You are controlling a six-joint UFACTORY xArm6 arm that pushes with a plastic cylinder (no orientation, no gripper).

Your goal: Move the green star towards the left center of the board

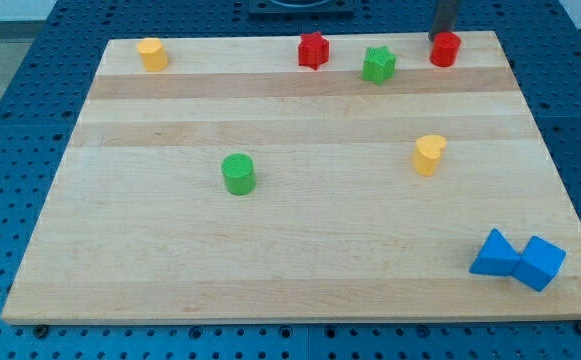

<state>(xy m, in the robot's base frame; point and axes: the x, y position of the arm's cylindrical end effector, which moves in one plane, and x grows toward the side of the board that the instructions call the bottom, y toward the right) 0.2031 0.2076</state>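
Note:
The green star lies near the view's top edge of the wooden board, right of centre. My rod comes down at the view's top right; my tip sits at the board's top edge, right behind the red cylinder and touching or nearly touching it. The tip is to the right of the green star, about a block's width of board and the red cylinder's left side between them.
A red star lies left of the green star. A yellow block is at the top left. A green cylinder sits left of centre, a yellow heart right of centre. Two blue blocks touch at the bottom right.

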